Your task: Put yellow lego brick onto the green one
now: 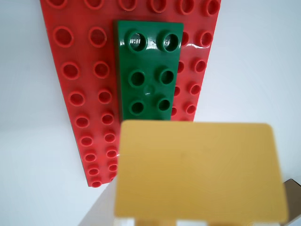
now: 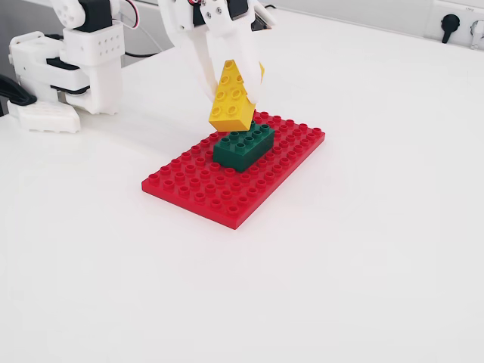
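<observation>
My gripper [image 2: 236,85] is clamped on the yellow lego brick [image 2: 233,97], held tilted above the green one [image 2: 243,147], centre of the fixed view. Risk: tilt means studs won't mate, and pressing could skid the red baseplate [image 2: 198,190] across the bench [image 2: 363,249].

From the fixed view I have my white arm reaching down from the top edge, wrist pitched forward and downward. My claw [image 2: 233,113] is clamped on the yellow brick [image 2: 233,100], one finger [image 2: 203,64] on each side, holding it tilted and off the surface. In the wrist view the claw itself is hidden behind what it holds. The arm's base [image 2: 72,64] sits at the upper left.
</observation>
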You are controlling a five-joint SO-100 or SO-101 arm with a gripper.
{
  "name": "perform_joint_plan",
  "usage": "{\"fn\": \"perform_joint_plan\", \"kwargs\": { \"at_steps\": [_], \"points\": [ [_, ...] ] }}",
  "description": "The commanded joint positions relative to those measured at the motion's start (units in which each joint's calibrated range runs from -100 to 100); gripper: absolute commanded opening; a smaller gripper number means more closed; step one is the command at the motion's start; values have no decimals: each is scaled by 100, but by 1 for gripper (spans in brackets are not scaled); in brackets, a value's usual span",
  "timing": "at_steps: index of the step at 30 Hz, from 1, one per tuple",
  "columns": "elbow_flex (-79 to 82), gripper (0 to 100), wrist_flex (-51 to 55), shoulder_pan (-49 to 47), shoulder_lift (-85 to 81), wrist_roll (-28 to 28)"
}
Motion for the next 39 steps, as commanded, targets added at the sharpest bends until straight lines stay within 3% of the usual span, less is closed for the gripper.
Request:
{"fn": "perform_joint_plan", "kwargs": {
  "at_steps": [1,39],
  "points": [
    [-13,8,-64,-26,-61,-10],
    [575,8,-488,-306,-61,-21]
  ]
}}
